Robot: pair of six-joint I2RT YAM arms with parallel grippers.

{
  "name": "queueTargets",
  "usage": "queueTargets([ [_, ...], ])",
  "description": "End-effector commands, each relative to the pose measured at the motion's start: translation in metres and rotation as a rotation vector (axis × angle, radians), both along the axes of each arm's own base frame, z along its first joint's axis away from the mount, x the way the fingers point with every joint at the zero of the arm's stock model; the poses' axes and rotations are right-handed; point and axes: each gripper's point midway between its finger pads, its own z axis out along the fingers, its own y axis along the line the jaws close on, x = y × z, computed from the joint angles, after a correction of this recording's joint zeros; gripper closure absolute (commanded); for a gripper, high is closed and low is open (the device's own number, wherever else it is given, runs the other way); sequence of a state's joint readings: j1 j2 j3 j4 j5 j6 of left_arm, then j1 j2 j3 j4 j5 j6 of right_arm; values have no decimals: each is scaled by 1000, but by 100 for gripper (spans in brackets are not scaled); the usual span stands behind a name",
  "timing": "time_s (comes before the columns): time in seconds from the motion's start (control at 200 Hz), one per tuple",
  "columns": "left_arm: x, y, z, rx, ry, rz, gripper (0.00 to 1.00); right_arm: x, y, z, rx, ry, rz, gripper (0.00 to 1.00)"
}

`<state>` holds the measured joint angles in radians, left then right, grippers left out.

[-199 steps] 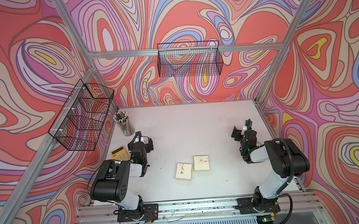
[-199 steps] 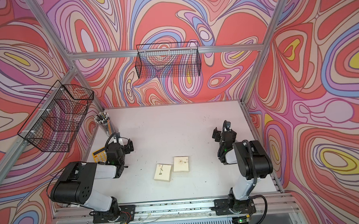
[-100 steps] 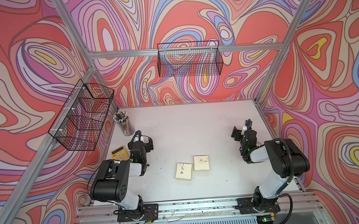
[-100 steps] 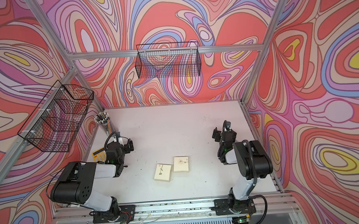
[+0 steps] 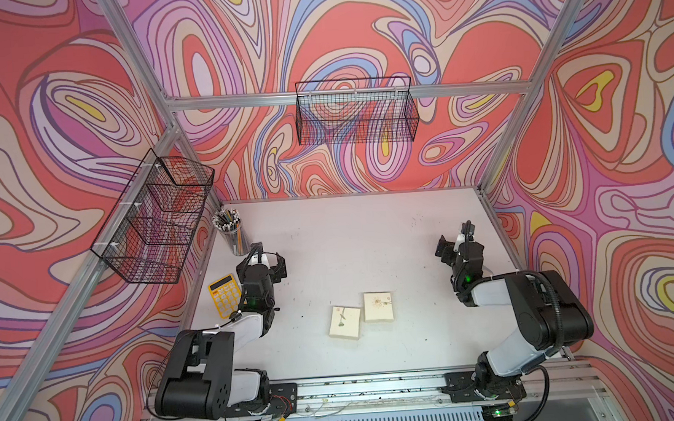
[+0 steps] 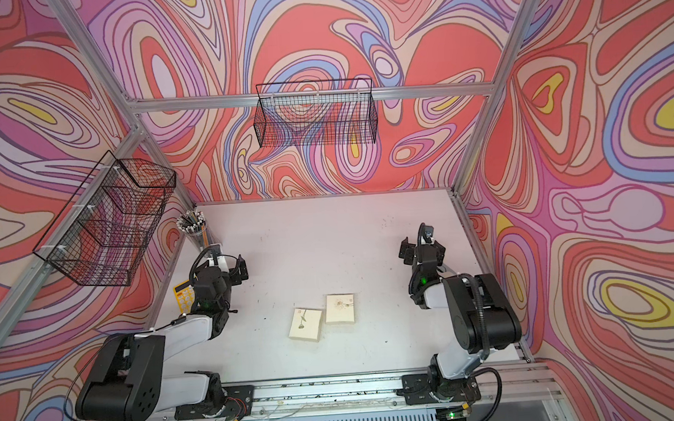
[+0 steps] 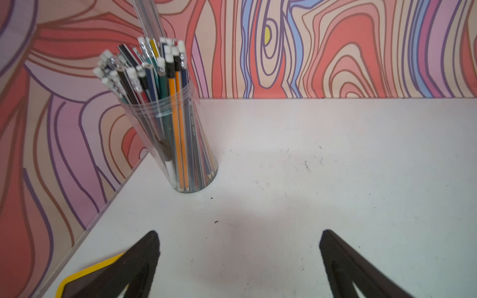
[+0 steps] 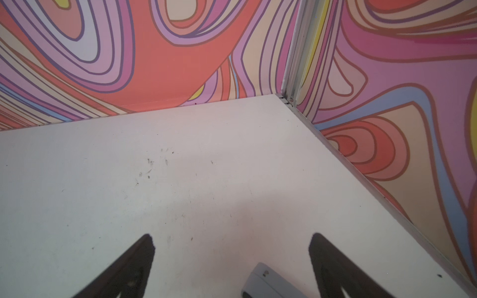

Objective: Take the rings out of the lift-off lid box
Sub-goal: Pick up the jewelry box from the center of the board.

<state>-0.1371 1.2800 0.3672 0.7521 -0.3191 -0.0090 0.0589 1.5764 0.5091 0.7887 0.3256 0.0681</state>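
Two flat cream boxes lie side by side near the table's front middle in both top views: one with a dark flower sprig on top (image 5: pixel 345 322) (image 6: pixel 305 325), one with a faint round drawing (image 5: pixel 378 306) (image 6: pixel 340 308). Both are closed, and I cannot tell which is the lift-off lid box. The rings are hidden. My left gripper (image 5: pixel 271 263) (image 7: pixel 238 240) hovers open over bare table at the left, well away from the boxes. At the right side my right gripper (image 5: pixel 450 249) (image 8: pixel 232 242) is open too, with nothing between its fingers.
A clear cup of pencils (image 5: pixel 231 233) (image 7: pixel 165 123) stands at the back left, just beyond the left gripper. A yellow calculator (image 5: pixel 223 296) (image 7: pixel 85 273) lies beside the left arm. Wire baskets hang on the back wall (image 5: pixel 356 111) and the left wall (image 5: pixel 154 221).
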Motion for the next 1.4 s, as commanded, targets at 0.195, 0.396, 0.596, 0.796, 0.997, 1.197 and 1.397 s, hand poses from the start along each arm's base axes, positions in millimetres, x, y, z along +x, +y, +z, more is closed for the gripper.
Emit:
queueTargets([
  [0.195,-24,-31,49,-91,109,46,0,-3,34,20,189,300,3,2],
  [0.396,-48,-62,43,-175,230,-20,0,-53,108,20,284,549,177,2],
  [0.596,-63,-76,32,-246,331,-91,0,-108,176,15,326,726,312,2],
  [0.796,-66,-78,30,-258,348,-98,0,-146,233,-3,415,840,418,2],
  [0.997,-66,-81,24,-268,355,-105,0,-168,262,-14,372,896,431,2],
  [1.197,-65,-85,25,-282,348,-126,0,-180,280,-33,309,949,428,2],
  [1.397,-67,-86,19,-283,361,-133,0,-183,293,-42,295,968,430,2],
])
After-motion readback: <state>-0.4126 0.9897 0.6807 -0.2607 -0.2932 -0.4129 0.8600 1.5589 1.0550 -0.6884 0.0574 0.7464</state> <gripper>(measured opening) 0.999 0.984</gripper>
